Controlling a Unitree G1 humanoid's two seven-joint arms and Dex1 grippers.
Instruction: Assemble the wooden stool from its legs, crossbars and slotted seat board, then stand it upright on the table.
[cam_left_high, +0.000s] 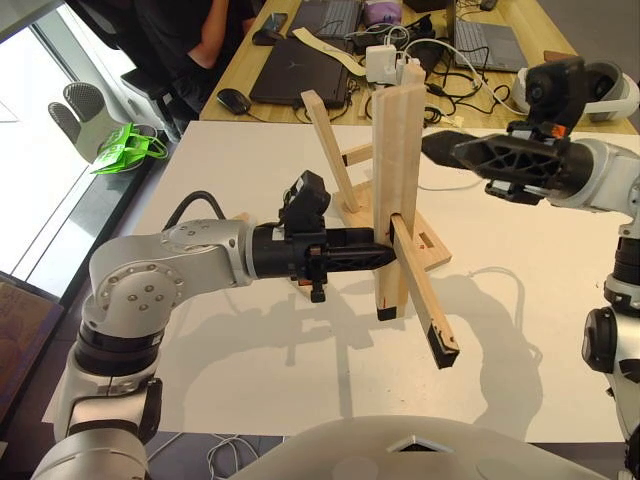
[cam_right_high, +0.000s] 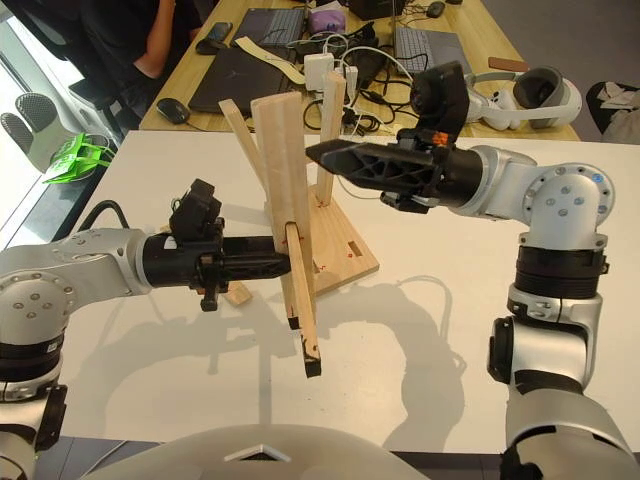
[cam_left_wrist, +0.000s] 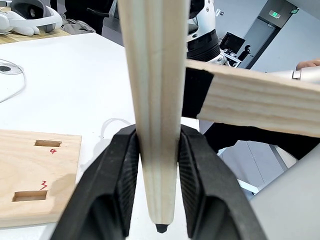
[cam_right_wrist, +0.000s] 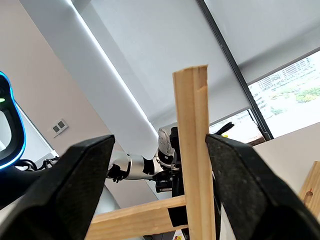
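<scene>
My left gripper (cam_left_high: 388, 256) is shut on a tall upright wooden leg (cam_left_high: 398, 170), low down, as the left wrist view shows, with its pads (cam_left_wrist: 131, 165) pressed on both sides of the leg (cam_left_wrist: 152, 75). A crossbar (cam_left_high: 425, 305) with a dark end slants down out of that leg toward me. Behind lies the slotted seat board (cam_left_high: 432, 250), flat on the table, with two more legs (cam_left_high: 330, 150) standing in it. My right gripper (cam_right_high: 315, 155) hovers at the leg's upper part, open, its fingertips still just short of the leg (cam_right_wrist: 192, 150).
A short wooden piece (cam_right_high: 237, 293) lies under my left forearm. A white cable (cam_left_high: 500, 275) loops on the white table at the right. Behind the table a wooden desk carries laptops (cam_left_high: 300, 75), a mouse (cam_left_high: 233, 99), cables and a white headset (cam_left_high: 610, 90).
</scene>
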